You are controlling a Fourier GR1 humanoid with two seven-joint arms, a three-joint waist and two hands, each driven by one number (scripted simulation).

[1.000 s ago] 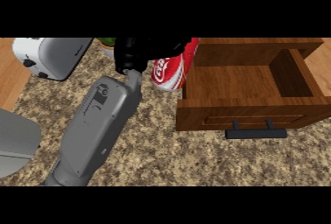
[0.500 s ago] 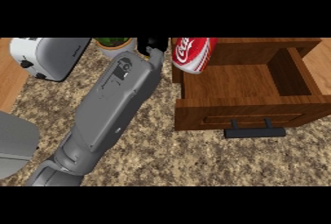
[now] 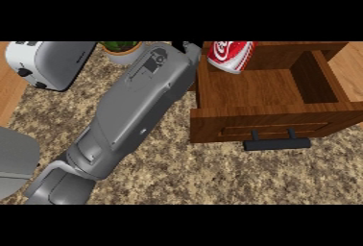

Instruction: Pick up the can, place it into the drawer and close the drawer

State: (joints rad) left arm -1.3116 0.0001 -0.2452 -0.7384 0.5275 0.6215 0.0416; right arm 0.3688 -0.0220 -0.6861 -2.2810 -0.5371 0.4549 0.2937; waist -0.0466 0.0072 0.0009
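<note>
The red can (image 3: 230, 55) hangs tilted over the back left part of the open wooden drawer (image 3: 262, 122), at the view's top edge. My left forearm runs from the lower left up to the drawer's left wall. Only a small black part of my left hand (image 3: 186, 45) shows beside the can; the rest is cut off at the top, and its fingers stay curled round the can. The drawer's inside is bare wood, and its black handle (image 3: 276, 143) faces me. My right hand is not visible.
A silver toaster (image 3: 50, 62) stands at the back left, with a potted plant (image 3: 120, 48) beside it. A grey object sits at the left edge. Speckled stone counter (image 3: 212, 178) lies in front of the drawer.
My left hand has carried the can rightward and farther back, from beside the drawer's left wall to over its inside. The forearm swung right with it. The drawer has not moved.
</note>
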